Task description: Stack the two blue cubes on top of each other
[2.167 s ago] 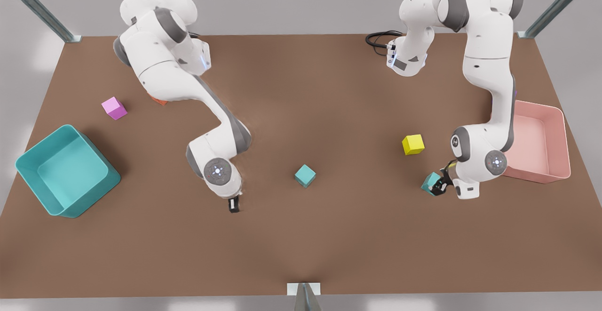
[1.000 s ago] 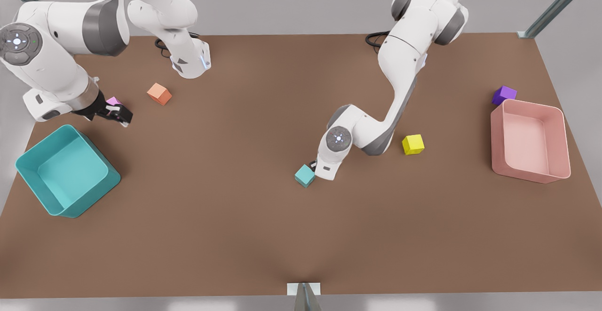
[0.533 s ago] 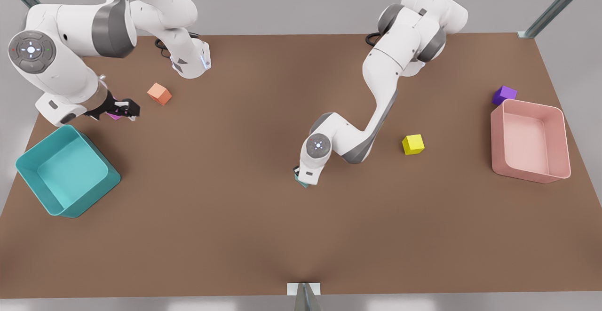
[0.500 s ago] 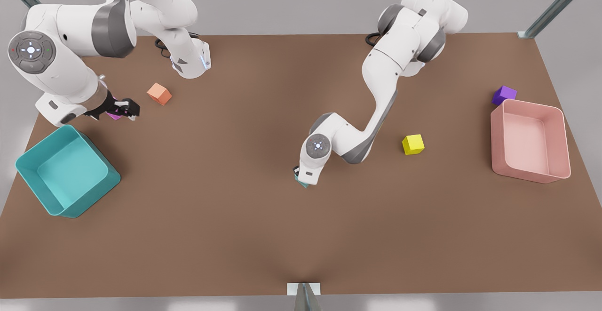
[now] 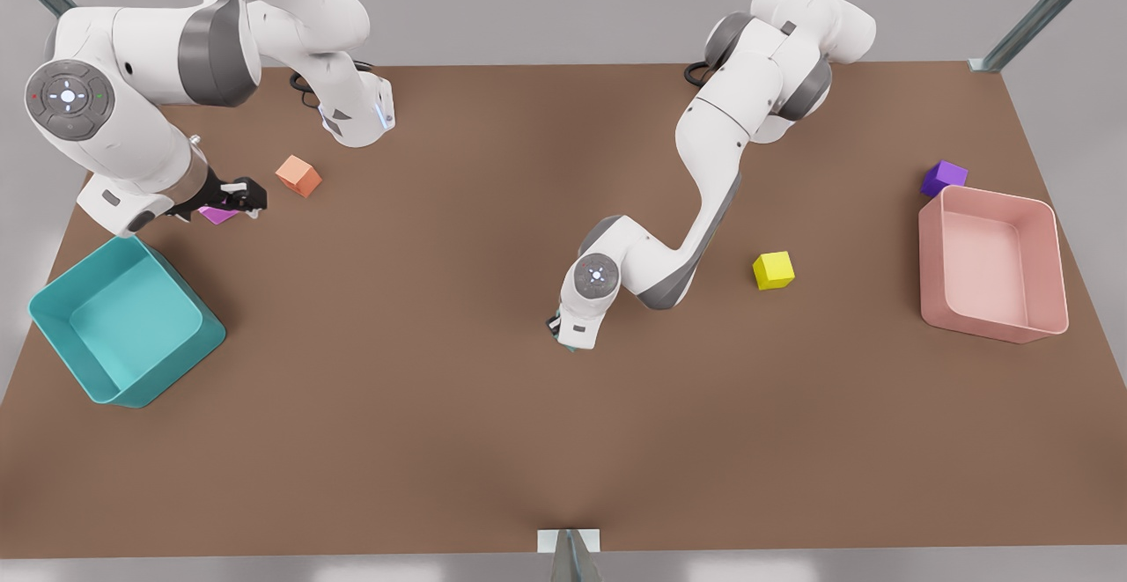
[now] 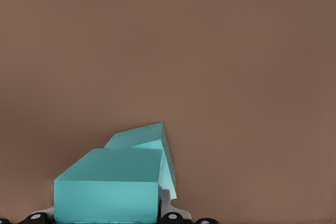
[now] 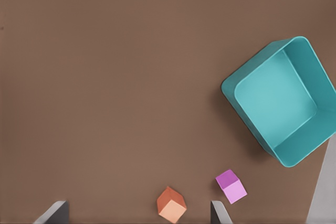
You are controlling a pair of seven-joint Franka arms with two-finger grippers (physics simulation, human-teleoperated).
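brown tabletop (image 5: 493, 441) runs across the front view, with grey floor beyond its edges. near the middle of the table the left gripper (image 5: 563, 335) is down low, and in the left wrist view one blue cube (image 6: 107, 187) sits pinched between its fingers (image 6: 167, 205), with the second blue cube (image 6: 152, 142) just behind it, tilted, and touching or nearly touching it. on the front view's left the right gripper (image 5: 239, 197) hangs above the table over a pink cube (image 5: 214, 214), just beside an orange cube (image 5: 298, 176); its fingers (image 7: 52, 213) are spread apart with nothing between them. a large teal bin (image 5: 66, 287) stands near the front view's left edge. a yellow cube (image 5: 774, 269) lies to the front view's right of the centre, and a purple cube (image 5: 944, 178) sits just behind a pink bin (image 5: 1052, 274).
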